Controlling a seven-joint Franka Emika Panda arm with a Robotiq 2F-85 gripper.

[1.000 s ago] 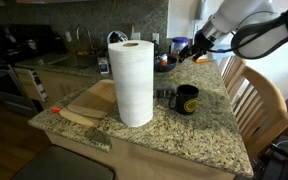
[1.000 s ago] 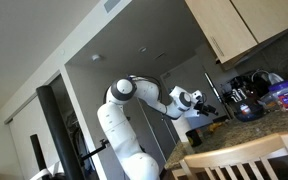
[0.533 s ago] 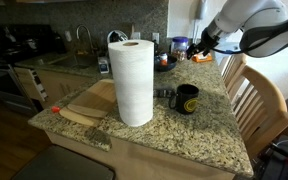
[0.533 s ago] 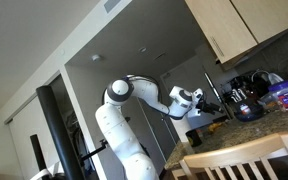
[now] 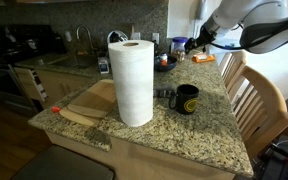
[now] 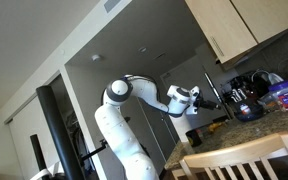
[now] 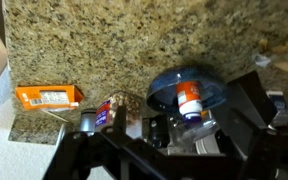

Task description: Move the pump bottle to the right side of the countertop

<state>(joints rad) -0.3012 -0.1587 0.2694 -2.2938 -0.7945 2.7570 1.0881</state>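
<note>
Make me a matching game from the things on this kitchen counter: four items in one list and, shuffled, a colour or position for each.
Things:
1. paper towel roll
2. mug
3. cutting board
4. bowl

Descriptions:
A. blue
B. white, standing upright
C. black
D. pale wood, lying flat

Pairs: 1-B, 2-C, 3-D, 4-A
</note>
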